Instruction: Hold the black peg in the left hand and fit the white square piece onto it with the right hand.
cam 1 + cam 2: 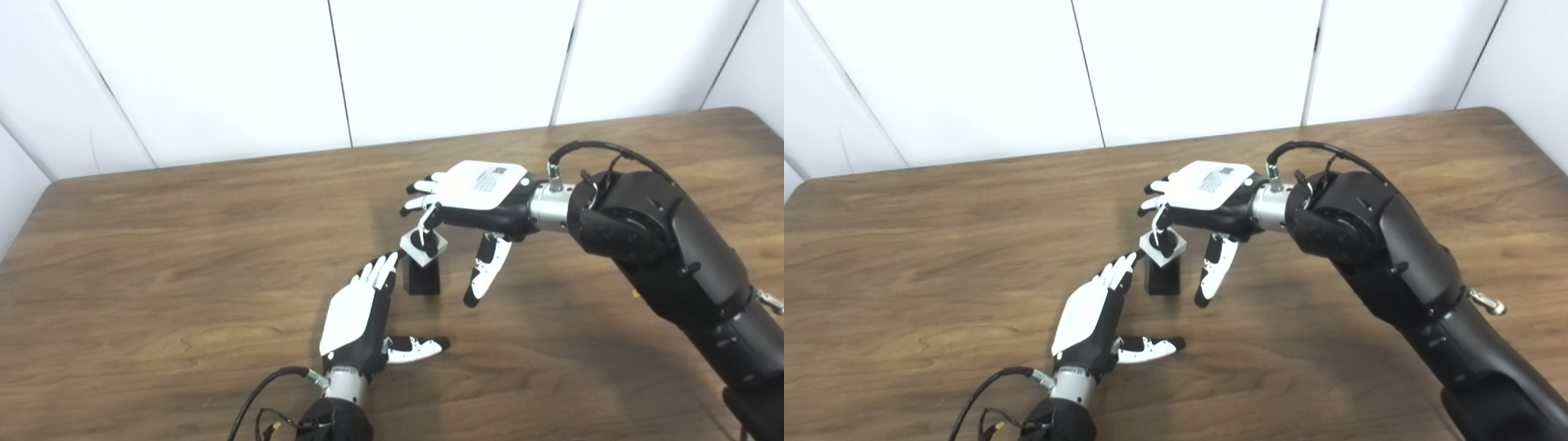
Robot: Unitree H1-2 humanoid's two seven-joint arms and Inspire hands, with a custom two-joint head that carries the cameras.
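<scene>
Peg: the black peg [424, 277] stood upright on the wooden surface [184, 245], near its middle, with the white square piece [423, 246] seated on its top, slightly askew.
White piece: its centre hole looked to be over the peg's tip; whether it had slid fully down could not be told.
Right hand: the right hand [474, 199] hovered palm-down over the piece, fingers spread, one fingertip dipping to its top face, thumb hanging clear toward the near edge; it gripped nothing, and appeared placed to press or steady the piece.
Left hand: the left hand [361, 315] lay open just beside the peg, on the side toward the left edge, fingers [381, 269] straight and pressed together, their tips near or touching the peg's side, thumb splayed along the surface; it braced the peg at most, not holding it.
Judgement: the fit seemed only begun, with the peg standing unaided.
Containers: none were in view.
Backdrop: white wall panels [429, 61] rose behind the far edge.
</scene>
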